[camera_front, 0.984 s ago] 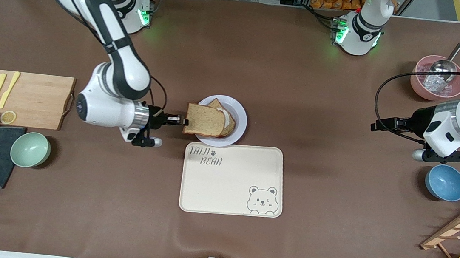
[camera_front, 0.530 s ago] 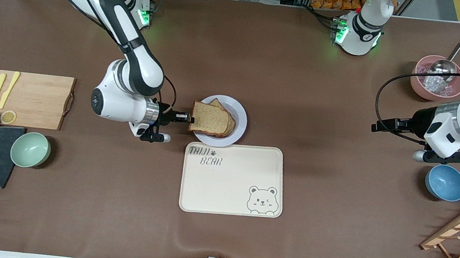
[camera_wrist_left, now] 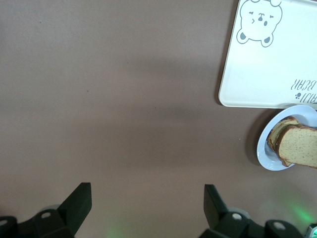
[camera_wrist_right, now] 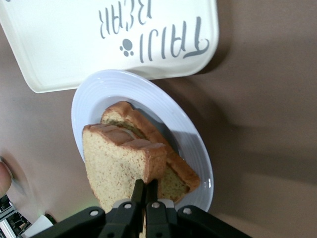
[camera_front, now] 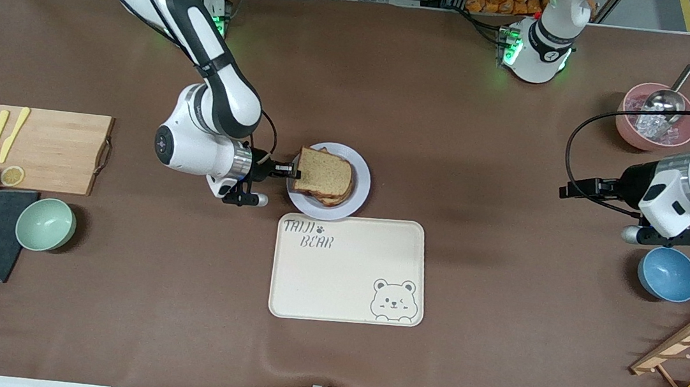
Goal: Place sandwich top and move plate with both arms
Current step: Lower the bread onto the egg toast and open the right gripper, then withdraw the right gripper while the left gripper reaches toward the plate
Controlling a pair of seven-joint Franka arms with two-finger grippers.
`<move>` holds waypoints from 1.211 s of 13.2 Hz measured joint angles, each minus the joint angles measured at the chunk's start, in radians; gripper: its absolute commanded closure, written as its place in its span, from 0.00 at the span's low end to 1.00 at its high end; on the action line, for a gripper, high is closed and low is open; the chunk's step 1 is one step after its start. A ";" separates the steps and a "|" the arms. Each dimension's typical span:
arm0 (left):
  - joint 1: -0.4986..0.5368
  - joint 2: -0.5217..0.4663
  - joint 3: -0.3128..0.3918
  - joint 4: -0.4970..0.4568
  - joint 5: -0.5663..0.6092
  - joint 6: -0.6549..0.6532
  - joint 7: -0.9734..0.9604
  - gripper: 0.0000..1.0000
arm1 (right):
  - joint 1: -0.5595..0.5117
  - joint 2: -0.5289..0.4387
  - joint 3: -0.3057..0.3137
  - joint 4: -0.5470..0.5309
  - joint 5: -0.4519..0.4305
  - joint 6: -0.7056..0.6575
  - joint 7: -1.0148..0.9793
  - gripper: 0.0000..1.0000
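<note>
Right gripper (camera_front: pixel 291 171) jaws clamped on crust edge of sandwich top (camera_front: pixel 324 173), over egg slice on plate (camera_front: pixel 360 180). Light, soft, crumbly: pinch crust gently. Left gripper (camera_wrist_left: pixel 147 203) waiting over desk, jaws apart.

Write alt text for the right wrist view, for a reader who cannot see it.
The right gripper, shut on the edge of the sandwich top, holds that brown bread slice over another slice lying on the plate. Beside the plate lies a cream tray printed with the words TAIJI BEAR, all on a brown table.
</note>
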 measured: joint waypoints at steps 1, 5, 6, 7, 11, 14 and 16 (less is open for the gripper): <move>0.005 0.000 0.000 0.000 0.000 0.000 0.006 0.00 | 0.000 -0.001 -0.001 -0.007 0.001 0.002 0.000 1.00; 0.008 0.002 -0.001 0.000 0.000 0.000 0.008 0.00 | 0.000 -0.004 -0.002 -0.014 0.040 0.005 0.000 0.48; 0.007 0.002 -0.002 0.000 0.000 0.000 0.008 0.00 | 0.000 -0.005 -0.002 -0.014 0.044 0.004 0.001 0.36; 0.007 0.002 -0.002 -0.001 0.000 0.000 0.008 0.00 | 0.000 -0.007 -0.003 -0.014 0.045 0.002 0.001 0.25; 0.005 0.014 -0.003 -0.029 -0.034 0.017 0.008 0.00 | 0.000 -0.015 -0.008 -0.014 0.046 -0.003 0.001 0.25; 0.001 0.015 -0.011 -0.084 -0.083 0.072 0.009 0.00 | -0.002 -0.022 -0.015 -0.003 0.046 -0.008 0.002 0.22; 0.000 0.015 -0.025 -0.124 -0.141 0.114 0.010 0.00 | -0.015 -0.027 -0.026 0.022 0.043 -0.051 0.009 0.22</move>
